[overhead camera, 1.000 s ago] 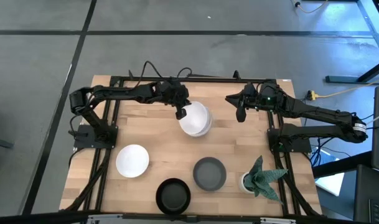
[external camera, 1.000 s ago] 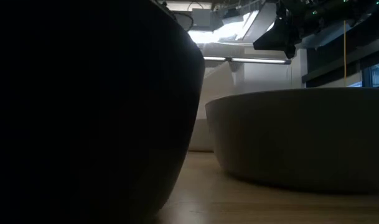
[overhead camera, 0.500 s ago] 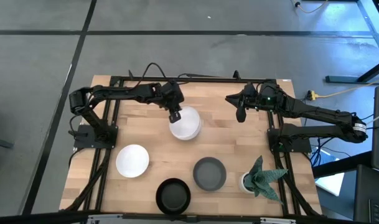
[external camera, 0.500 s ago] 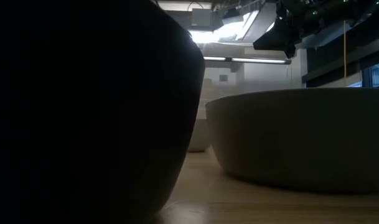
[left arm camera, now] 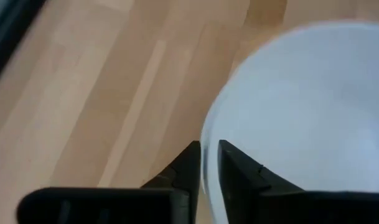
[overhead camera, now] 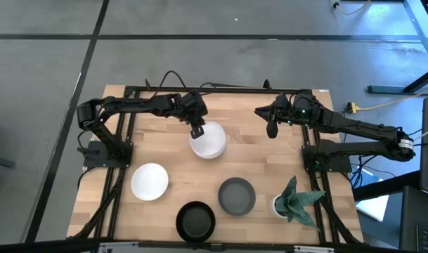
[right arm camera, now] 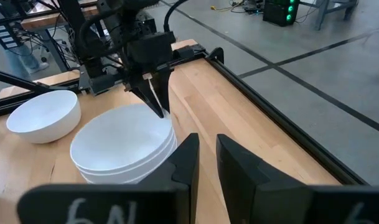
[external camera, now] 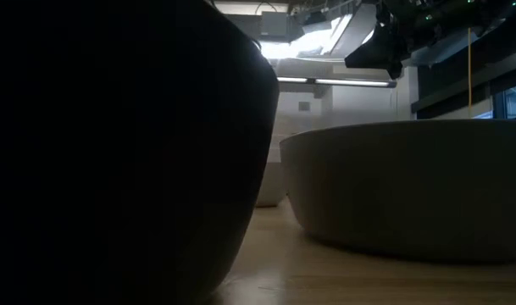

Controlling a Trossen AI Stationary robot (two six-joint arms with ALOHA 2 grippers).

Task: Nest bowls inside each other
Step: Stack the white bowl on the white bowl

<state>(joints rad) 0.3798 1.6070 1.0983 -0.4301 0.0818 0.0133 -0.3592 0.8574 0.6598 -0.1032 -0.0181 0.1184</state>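
left gripper (overhead camera: 197,131): at the rim of the white bowl stack (overhead camera: 207,139), one finger inside the rim, one outside; fingers narrow w/ the top bowl's edge in the slot betw. them, can't tell if they press it or stand just off it
white bowl stack: mid-table toward the back edge, several white bowls nested, layered rims show in right wrist view (right arm camera: 124,146)
single white bowl (overhead camera: 149,181): alone on the table's left part, well apart from the stack
grey bowl (overhead camera: 236,195): front centre, upright, just beside the plant pot (overhead camera: 280,206)
black bowl (overhead camera: 195,220): front edge, near the grey one, not touching
right gripper (overhead camera: 271,129): hovers above the back right of the table (overhead camera: 263,161), off the stack, holds nothing; fingers narrow, small gap betw. them in its wrist view (right arm camera: 205,158)
low view: black bowl wall (external camera: 113,152) fills the near side, grey bowl (external camera: 410,186) beside it
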